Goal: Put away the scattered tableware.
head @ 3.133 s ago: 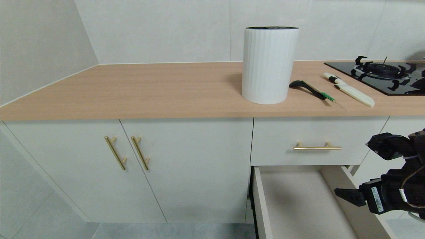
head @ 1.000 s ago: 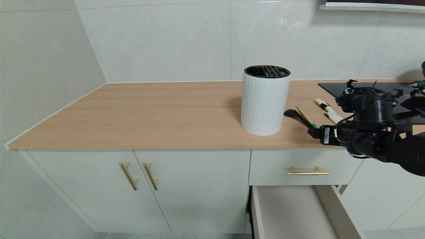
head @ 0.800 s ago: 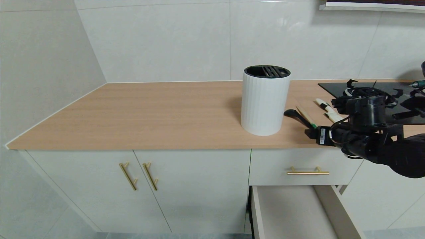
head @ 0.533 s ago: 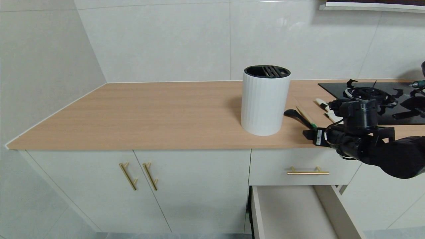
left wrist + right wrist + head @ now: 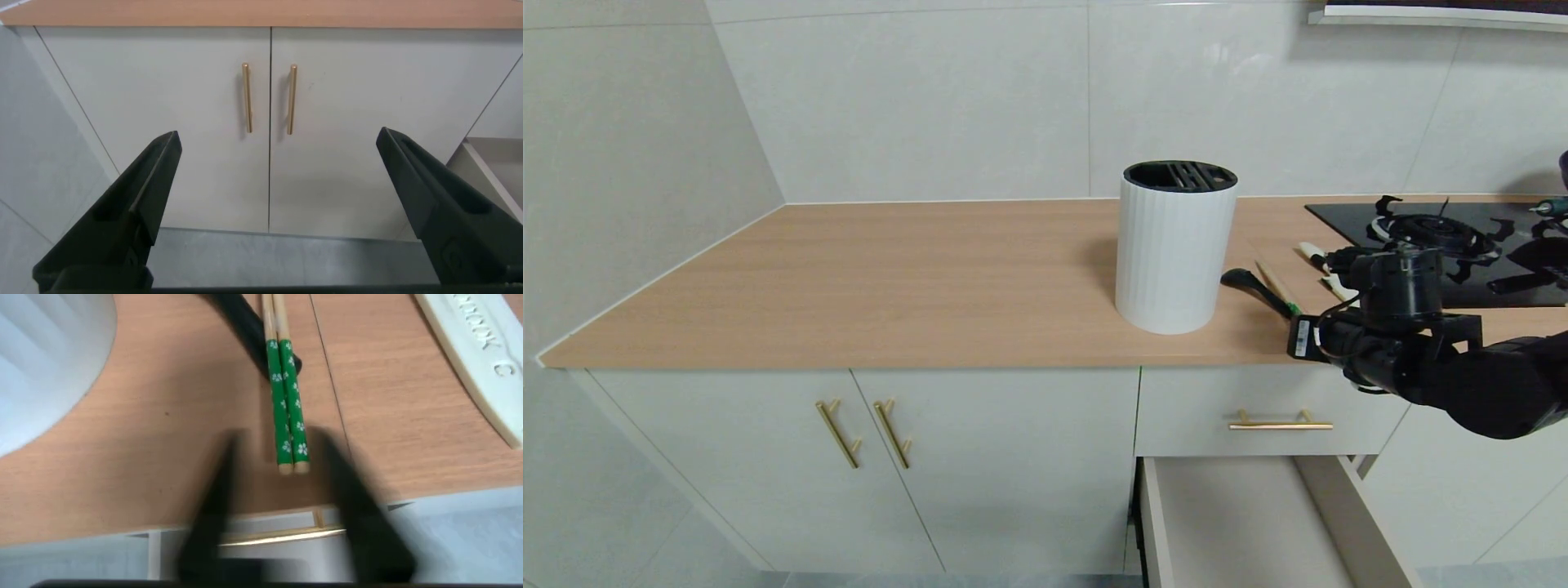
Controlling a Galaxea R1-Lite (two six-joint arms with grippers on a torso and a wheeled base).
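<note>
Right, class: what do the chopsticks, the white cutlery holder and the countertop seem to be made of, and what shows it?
Chopsticks: probably bamboo or wood; pale bare shafts, green painted ends with clover print.
Cutlery holder: likely matte white plastic, possibly ceramic; even ribbed wall, black slotted insert.
Countertop: wood or wood-look laminate; matte, straight grain.

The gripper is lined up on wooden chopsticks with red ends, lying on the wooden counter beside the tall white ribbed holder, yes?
Not quite: the ends are green, not red. The right wrist view shows the right gripper, closing, lined up on the wooden chopsticks with green ends, lying on the wooden counter beside the tall white ribbed holder.
</note>
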